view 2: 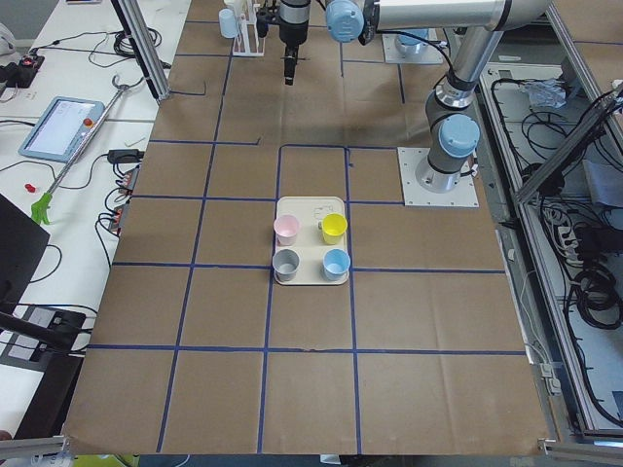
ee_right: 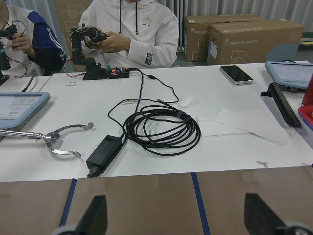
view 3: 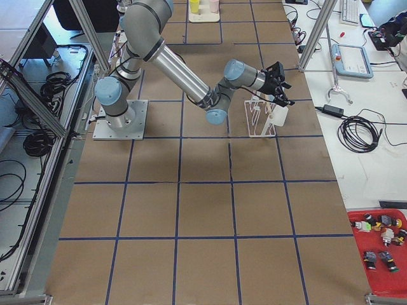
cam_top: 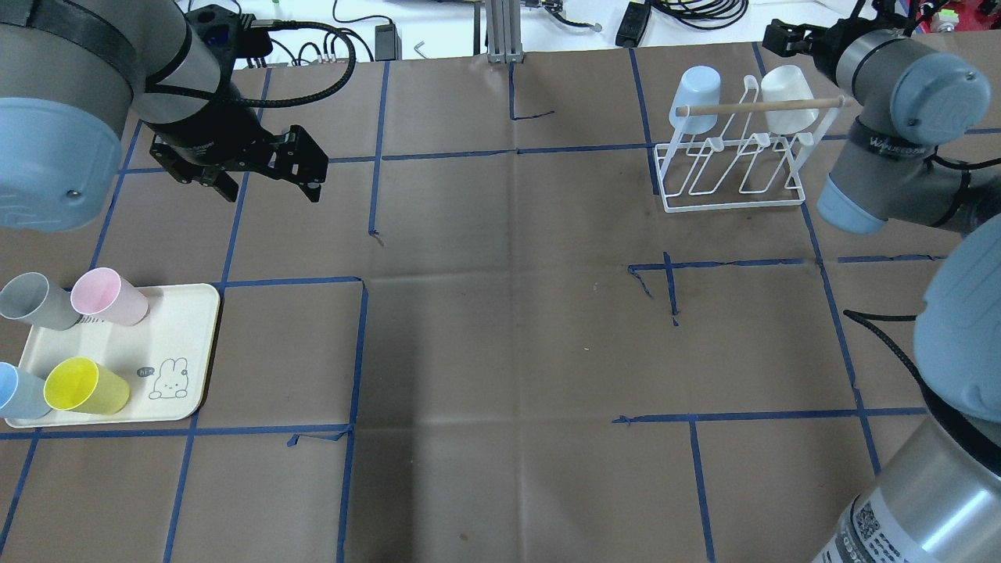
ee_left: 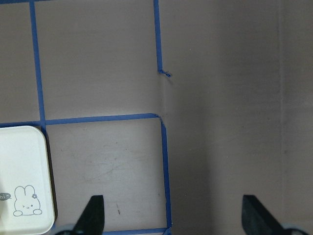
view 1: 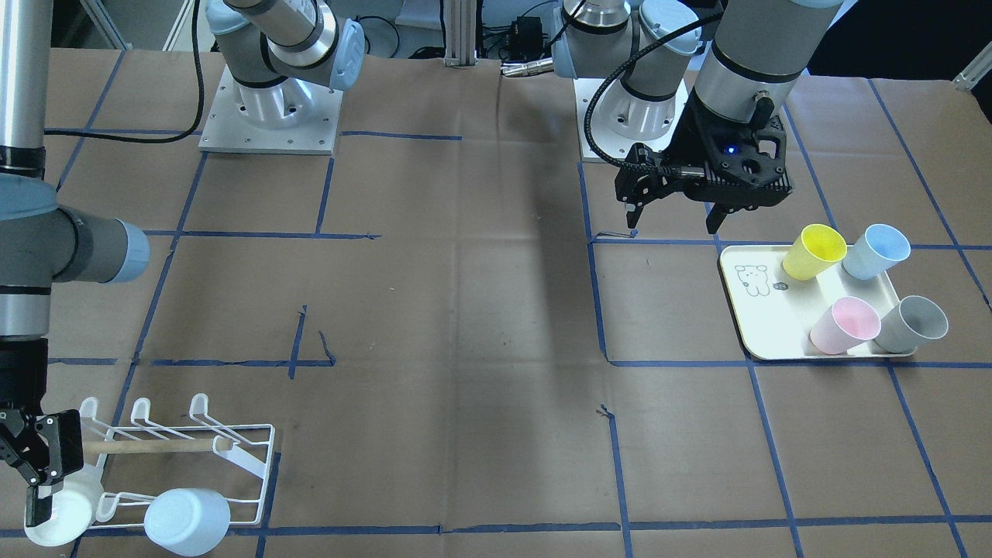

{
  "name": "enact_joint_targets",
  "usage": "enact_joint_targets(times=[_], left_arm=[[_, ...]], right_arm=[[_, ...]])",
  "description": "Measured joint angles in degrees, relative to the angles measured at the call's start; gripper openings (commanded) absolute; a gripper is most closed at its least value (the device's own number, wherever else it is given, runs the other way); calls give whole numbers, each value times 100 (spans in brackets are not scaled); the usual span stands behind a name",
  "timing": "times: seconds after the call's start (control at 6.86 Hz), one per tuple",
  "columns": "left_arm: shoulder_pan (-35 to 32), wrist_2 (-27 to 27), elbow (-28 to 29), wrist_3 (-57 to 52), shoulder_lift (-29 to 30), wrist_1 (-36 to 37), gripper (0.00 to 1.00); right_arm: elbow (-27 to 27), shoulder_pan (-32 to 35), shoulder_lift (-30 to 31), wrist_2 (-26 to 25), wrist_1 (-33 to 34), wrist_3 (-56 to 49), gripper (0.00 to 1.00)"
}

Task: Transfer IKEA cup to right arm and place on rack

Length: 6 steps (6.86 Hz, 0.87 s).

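The white wire rack (cam_top: 731, 168) with a wooden dowel stands at the far right and also shows in the front view (view 1: 232, 457). A white cup (cam_top: 790, 98) and a pale blue cup (cam_top: 696, 98) hang on it. My right gripper (view 1: 31, 496) is beside the white cup (view 1: 62, 511). Its fingers stand wide apart in the right wrist view (ee_right: 176, 220) with nothing between them. My left gripper (cam_top: 270, 184) hovers open and empty over the table behind the tray. Yellow (cam_top: 86, 385), pink (cam_top: 109, 295), grey (cam_top: 35, 301) and blue (cam_top: 16, 391) cups stand on the tray.
The cream tray (cam_top: 180, 328) with a rabbit drawing lies at the near left; its corner shows in the left wrist view (ee_left: 22, 181). Blue tape lines grid the brown table. Beyond the far edge are cables (ee_right: 161, 129) and seated operators (ee_right: 129, 29).
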<state>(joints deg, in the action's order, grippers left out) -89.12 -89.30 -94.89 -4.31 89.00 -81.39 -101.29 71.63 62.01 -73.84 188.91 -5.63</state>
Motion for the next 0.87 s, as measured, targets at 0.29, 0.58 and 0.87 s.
enact_joint_targets(times=[0.29, 0.58, 0.87], left_arm=[[0, 2, 0, 0, 11, 2, 100], [0, 6, -9, 0, 19, 12, 100], [0, 7, -21, 0, 21, 10, 100]], right_arm=[[4, 12, 786, -4, -1641, -43, 100], [63, 94, 1176, -90, -2781, -38, 100], [387, 535, 1923, -547, -5614, 55, 100]])
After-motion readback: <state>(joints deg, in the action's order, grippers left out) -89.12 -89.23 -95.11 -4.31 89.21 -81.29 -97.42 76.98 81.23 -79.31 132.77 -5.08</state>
